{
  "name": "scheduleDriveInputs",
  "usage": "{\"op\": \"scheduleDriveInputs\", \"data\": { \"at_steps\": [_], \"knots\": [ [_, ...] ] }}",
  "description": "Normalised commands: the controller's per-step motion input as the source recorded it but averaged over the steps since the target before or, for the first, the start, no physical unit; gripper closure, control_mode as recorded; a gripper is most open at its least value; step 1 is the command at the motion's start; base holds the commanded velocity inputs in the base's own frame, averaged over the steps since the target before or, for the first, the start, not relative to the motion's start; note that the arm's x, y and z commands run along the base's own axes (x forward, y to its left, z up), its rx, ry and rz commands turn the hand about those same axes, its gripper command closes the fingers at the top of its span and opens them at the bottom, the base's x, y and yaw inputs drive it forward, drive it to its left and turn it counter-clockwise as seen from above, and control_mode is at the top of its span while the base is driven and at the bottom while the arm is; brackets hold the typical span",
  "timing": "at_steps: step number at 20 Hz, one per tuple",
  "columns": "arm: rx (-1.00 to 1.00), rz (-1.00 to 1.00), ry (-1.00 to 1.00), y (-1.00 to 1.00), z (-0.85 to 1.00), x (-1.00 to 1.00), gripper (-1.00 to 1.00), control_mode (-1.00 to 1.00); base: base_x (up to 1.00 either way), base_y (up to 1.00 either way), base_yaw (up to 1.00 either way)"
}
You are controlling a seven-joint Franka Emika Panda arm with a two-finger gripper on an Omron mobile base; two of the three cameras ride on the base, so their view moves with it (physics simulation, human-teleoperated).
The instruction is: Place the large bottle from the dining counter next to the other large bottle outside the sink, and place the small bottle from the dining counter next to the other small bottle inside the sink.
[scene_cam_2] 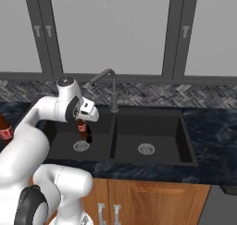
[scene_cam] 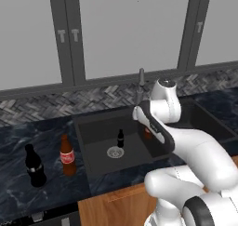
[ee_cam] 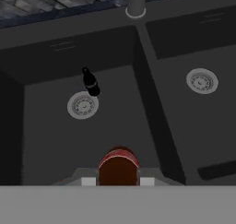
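Note:
My gripper [scene_cam_2: 83, 122] is shut on a small brown bottle with a red label [scene_cam_2: 82, 128], holding it upright over the left basin of the dark sink [scene_cam_2: 112, 143]. In the hand view the held bottle [ee_cam: 119, 165] sits between my fingers, seen from above. A small black bottle [ee_cam: 90, 82] stands in that basin beside the drain [ee_cam: 83, 105], a little farther back than the held one. On the counter left of the sink stand two large bottles side by side: a black one [scene_cam: 35, 167] and a brown one with a red label [scene_cam: 68, 156].
The faucet [scene_cam_2: 109, 80] rises behind the divider between the two basins. The right basin [scene_cam_2: 152, 136] has only its drain [scene_cam_2: 146, 148]. Dark marble counter [scene_cam: 28, 136] runs on both sides, with a herringbone backsplash and grey windows behind. Wooden cabinet fronts lie below.

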Motion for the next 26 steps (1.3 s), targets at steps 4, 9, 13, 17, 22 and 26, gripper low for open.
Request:
{"op": "scheduleDriveInputs", "data": {
  "at_steps": [4, 9, 13, 17, 22, 26],
  "knots": [
    [0.04, 0.00, 0.00, 0.00, -0.48, 0.02, 1.00, -1.00, 0.00, 0.00, 0.00],
    [0.04, 0.00, 0.00, 0.05, -0.34, 0.15, 1.00, -1.00, 0.00, 0.00, 0.00],
    [0.00, 0.00, 0.02, 0.09, -0.26, 0.33, 1.00, -1.00, 0.00, 0.00, 0.00],
    [0.00, 0.00, 0.00, 0.06, -0.29, 0.46, 1.00, -1.00, 0.00, 0.00, 0.00],
    [0.00, 0.00, 0.00, 0.04, -0.15, 0.36, 1.00, -1.00, 0.00, 0.00, 0.00],
    [0.00, -0.01, 0.02, 0.03, -0.27, 0.08, 1.00, -1.00, 0.00, 0.00, 0.00]
  ]
}}
